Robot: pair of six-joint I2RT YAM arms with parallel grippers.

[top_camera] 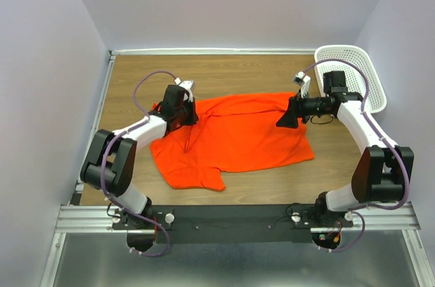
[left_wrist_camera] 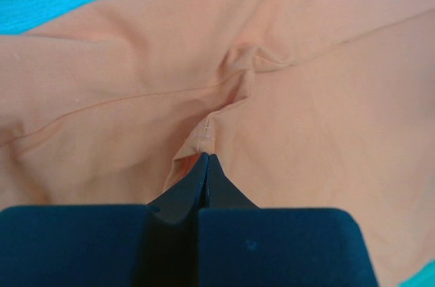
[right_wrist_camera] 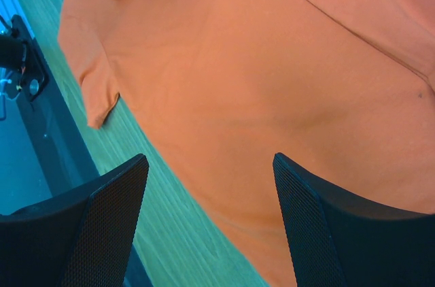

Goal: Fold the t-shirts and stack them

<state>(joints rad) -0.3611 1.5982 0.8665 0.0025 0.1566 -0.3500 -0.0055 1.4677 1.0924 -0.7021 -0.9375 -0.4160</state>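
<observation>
The orange-red t-shirt (top_camera: pixel 234 139) lies spread flat but rumpled across the middle of the wooden tabletop (top_camera: pixel 136 76), with one short sleeve pointing toward the near edge on the left. Only the overhead view takes in its whole outline. That view also shows a crease running from the left arm's wrist (top_camera: pixel 178 107) down through the cloth. The white lattice basket (top_camera: pixel 353 62) sits in the far right corner, clear of the shirt.

The left wrist view gives what the overhead one cannot. A stitched seam puckers upward there, and the fabric gathers into a small ridge that runs straight into the tips of the left fingers (left_wrist_camera: pixel 194 188). Those fingers are clenched tight together on that pinch of cloth, near the shirt's far left part.

The right wrist view shows a smooth stretch of the shirt, its near hem and the sleeve, with bare tabletop beside them, tinted teal in this view. The right fingers (right_wrist_camera: pixel 109 205) stand wide apart over the shirt's right side, with nothing between them. They do not touch the cloth.
</observation>
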